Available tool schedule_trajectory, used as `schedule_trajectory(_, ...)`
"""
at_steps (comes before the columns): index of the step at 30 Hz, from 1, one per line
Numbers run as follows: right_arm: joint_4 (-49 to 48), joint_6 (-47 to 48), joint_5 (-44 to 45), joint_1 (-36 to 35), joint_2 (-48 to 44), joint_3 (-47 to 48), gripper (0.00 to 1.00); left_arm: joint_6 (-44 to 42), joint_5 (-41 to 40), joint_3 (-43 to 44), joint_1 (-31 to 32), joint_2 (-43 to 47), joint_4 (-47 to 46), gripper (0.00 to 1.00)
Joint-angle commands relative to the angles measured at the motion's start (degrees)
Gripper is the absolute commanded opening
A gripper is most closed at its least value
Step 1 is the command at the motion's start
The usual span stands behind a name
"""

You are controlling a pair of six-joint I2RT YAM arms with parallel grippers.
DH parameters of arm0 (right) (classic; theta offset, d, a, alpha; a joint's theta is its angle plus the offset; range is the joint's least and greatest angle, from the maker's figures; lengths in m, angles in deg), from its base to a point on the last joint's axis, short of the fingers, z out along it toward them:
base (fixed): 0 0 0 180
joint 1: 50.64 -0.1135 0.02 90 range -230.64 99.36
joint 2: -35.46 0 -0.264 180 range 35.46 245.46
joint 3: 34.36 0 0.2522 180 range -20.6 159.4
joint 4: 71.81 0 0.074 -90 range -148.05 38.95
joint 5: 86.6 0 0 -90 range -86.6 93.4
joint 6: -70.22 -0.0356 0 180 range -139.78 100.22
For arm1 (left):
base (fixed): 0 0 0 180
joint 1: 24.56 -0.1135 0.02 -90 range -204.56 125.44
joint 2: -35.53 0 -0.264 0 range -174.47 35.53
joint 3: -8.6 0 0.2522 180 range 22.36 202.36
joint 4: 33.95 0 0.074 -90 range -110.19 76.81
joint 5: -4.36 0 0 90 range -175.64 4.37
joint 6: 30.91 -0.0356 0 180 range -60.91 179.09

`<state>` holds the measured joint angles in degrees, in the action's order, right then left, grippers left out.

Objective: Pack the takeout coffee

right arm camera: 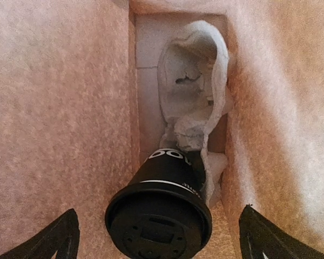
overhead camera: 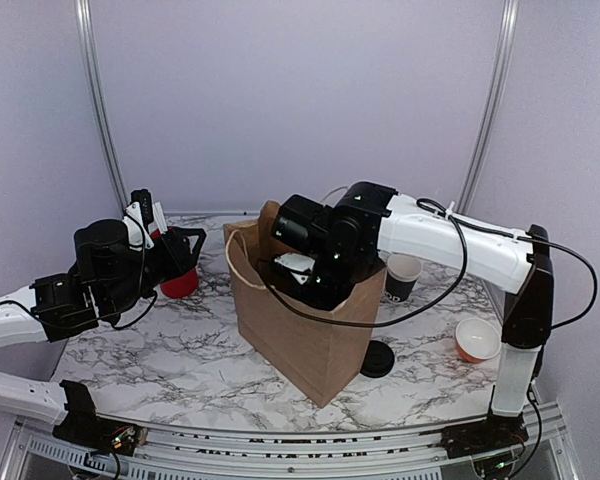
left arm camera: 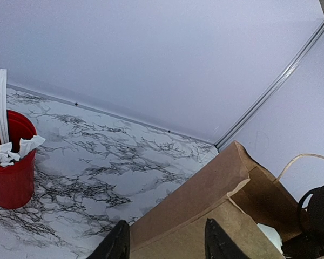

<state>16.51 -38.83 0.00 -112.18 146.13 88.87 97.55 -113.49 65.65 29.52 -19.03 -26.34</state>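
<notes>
We see takeout coffee (right arm camera: 159,216) lidded inside bag (overhead camera: 300,340) beside crumpled paper (right arm camera: 194,102); right end effector (right arm camera: 159,237) spread wide around it, left end effector (left arm camera: 167,243) open; we judge it light, crushable; grip mid-wall gently.

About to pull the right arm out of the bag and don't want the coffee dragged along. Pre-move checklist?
1. Coffee cup inside the paper bag: ok.
2. Right gripper open: ok. Its fingers are spread, with a gap to the cup on both sides.
3. Lid seated on the cup: ok.
4. Cup standing flat: cannot tell. Its base is hidden, and the white paper wad lies right beside it.
5. Left gripper steadying the bag: no. Its fingers are apart in the air left of the bag, not touching it.
</notes>
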Motion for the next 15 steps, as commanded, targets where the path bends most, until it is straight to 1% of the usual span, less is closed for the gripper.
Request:
schedule_trajectory(1, 1.42, -0.69, 1.45, -0.47, -1.46, 3.42, 1.00, 0.23, 0.65, 0.76, -0.30, 0.49, -0.61, 0.47)
schedule_trajectory(15, 3.32, -1.09, 3.30, -0.49, -1.35, 9.07, 1.00, 0.13, 0.74, 0.94, -0.30, 0.19, -0.59, 0.47)
